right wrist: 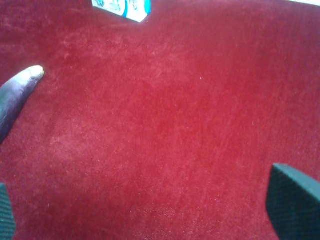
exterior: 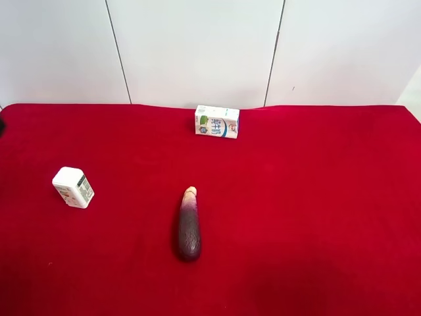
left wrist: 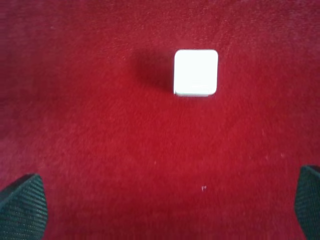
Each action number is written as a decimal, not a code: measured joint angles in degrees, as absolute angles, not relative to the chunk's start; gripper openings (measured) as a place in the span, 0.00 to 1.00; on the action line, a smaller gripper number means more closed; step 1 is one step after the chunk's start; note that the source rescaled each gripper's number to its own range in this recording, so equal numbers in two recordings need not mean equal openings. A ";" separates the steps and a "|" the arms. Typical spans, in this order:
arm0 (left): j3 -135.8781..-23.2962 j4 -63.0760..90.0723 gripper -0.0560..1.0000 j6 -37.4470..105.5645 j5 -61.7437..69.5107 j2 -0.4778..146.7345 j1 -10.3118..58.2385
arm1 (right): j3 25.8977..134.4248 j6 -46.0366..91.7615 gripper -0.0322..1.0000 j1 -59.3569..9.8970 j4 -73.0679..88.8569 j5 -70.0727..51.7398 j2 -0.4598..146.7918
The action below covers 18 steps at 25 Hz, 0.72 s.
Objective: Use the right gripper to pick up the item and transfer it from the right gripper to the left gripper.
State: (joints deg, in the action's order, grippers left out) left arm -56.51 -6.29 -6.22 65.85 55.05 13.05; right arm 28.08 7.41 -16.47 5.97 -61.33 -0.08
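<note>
On the red cloth (exterior: 316,197), the small drink carton (exterior: 73,187) stands at about 9 o'clock in the high view, well apart from the dark eggplant (exterior: 189,225) near the centre and the larger white box (exterior: 217,122) at 12 o'clock by the back edge. The left gripper (left wrist: 160,207) hovers over the carton (left wrist: 195,73) with its 2 fingers spread wide and empty — the carton sits ahead of them, untouched. The right gripper (right wrist: 150,210) is also spread wide over bare cloth, holding nothing, with the eggplant tip (right wrist: 20,90) and a corner of the box (right wrist: 125,7) in its view.
</note>
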 joint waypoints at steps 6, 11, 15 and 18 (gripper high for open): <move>-48.64 -6.29 1.00 -6.22 68.21 35.56 13.05 | 28.08 7.41 0.99 -16.47 5.97 -61.33 -0.08; -41.21 -5.95 1.00 -5.09 68.98 20.08 13.05 | 28.08 7.41 0.99 -16.47 5.97 -61.33 -0.08; -36.88 -2.48 1.00 -2.20 68.99 10.10 13.05 | 28.08 7.41 0.99 -16.47 5.97 -61.33 -0.08; -34.11 0.00 1.00 0.00 68.95 4.66 13.05 | 28.08 7.41 0.99 -16.47 5.97 -61.33 -0.08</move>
State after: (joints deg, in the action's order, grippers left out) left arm -34.11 0.00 0.00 68.95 4.66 13.05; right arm 28.08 7.41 -16.47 5.97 -61.33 -0.08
